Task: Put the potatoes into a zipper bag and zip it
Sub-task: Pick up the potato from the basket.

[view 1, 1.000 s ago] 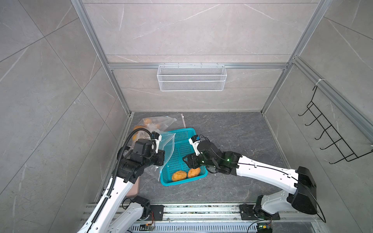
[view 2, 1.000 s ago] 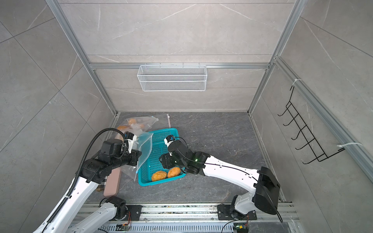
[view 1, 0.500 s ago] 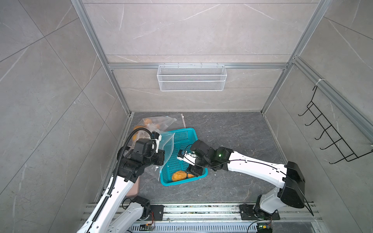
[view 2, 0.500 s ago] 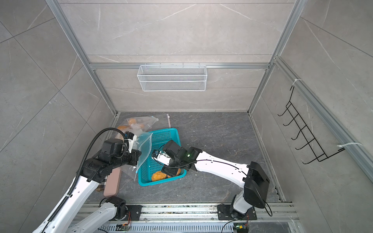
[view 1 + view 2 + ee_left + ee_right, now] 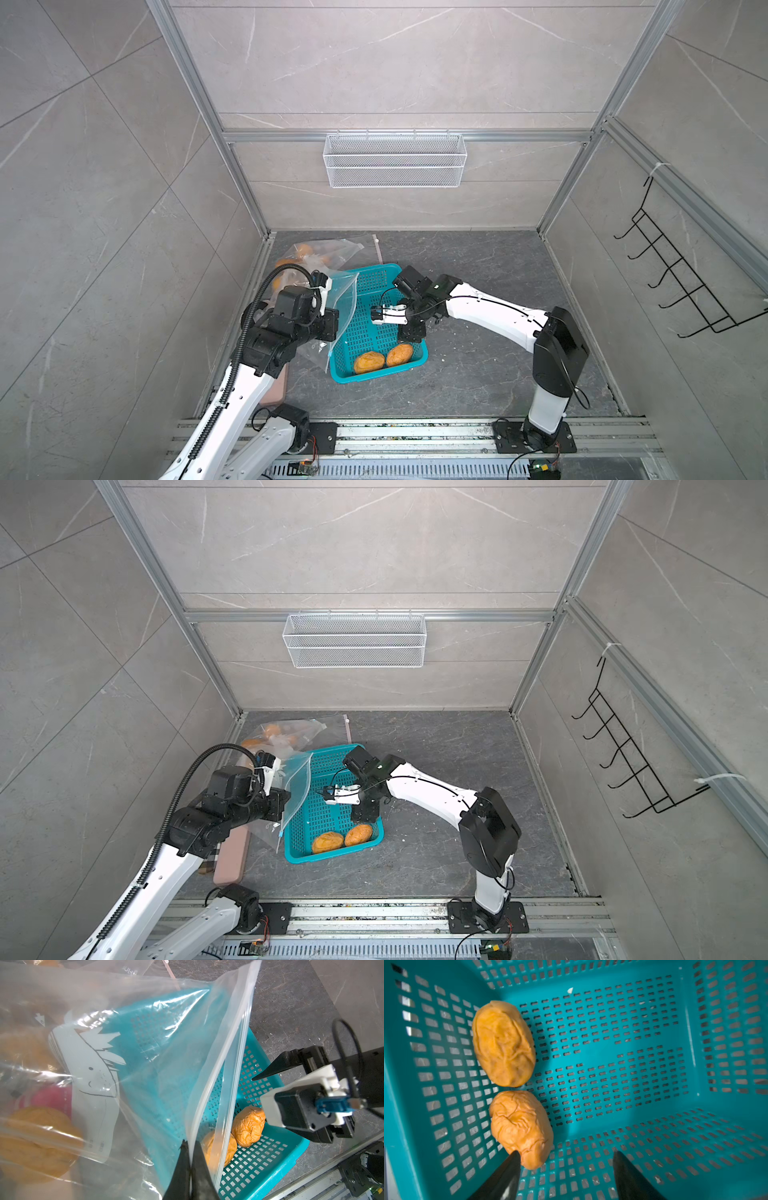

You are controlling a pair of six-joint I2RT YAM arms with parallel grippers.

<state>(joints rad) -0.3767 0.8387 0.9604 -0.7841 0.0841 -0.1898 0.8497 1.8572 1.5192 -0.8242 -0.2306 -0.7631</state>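
Potatoes (image 5: 368,361): two lie at basket's (image 5: 376,376) 6 o'clock end; right jaws, wide and empty, should straddle the nearer one crosswise; left jaws pinch bag (image 5: 344,297) rim.

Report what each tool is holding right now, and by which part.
The left tool pinches the zipper bag by the zipper rim of its open mouth. The right tool is open over the basket and holds nothing.

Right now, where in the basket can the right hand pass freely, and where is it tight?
Free: the basket floor from the two potatoes to the opposite wall, where the open right hand hovers. Tight: the potatoes' corner, and the side where the shut left hand holds the zipper bag beside the rim.
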